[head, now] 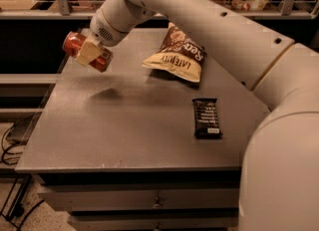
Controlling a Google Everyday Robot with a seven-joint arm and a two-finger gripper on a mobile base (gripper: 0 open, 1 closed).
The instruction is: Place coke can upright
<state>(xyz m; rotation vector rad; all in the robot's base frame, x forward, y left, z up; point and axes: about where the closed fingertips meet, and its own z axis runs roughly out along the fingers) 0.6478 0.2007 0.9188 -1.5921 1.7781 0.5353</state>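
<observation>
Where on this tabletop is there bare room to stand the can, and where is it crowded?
Bare: left half of the table, under the gripper holding the coke can aloft. Crowded: right side, chip bag and chocolate bar.

Grey surface (124,125) with its contents. A chip bag (175,55), brown and cream, lies flat near the far edge, its printed lettering at a slant to the camera. A dark candy bar (206,118) lies lengthwise near the right edge, well apart from the bag. The gripper (88,52) hangs above the far left corner, left of the bag. Below the surface: a drawer front (157,202). Lower left: dark cables (10,140) on the floor. Background: a shelf (279,12) bearing packaged goods.
</observation>
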